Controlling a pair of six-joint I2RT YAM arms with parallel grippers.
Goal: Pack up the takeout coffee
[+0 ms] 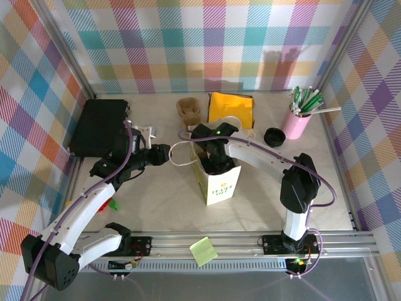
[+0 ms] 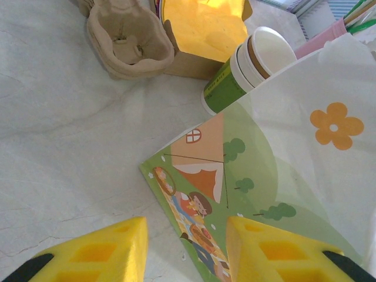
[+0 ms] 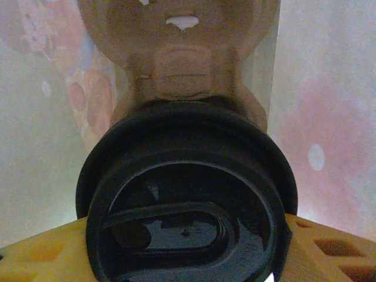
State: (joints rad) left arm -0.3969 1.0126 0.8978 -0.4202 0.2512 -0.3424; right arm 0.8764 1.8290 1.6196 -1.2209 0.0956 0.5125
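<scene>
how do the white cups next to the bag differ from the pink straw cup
The white cups carry a green band and are nested, the top one empty; the pink cup is pink all over and holds straws. The white cups sit right beside the paper bag; the pink cup sits farther off, near the right wall. Both are open-topped, with no lid on.

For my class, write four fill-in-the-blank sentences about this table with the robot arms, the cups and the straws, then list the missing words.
1. The right arm reaches down into the paper ____.
2. The straws stand in a ____ cup.
3. The lidded cup in the right wrist view has a lid coloured ____.
4. The stacked cups in the left wrist view are white with a ____ band.
Missing words: bag; pink; black; green.
</scene>
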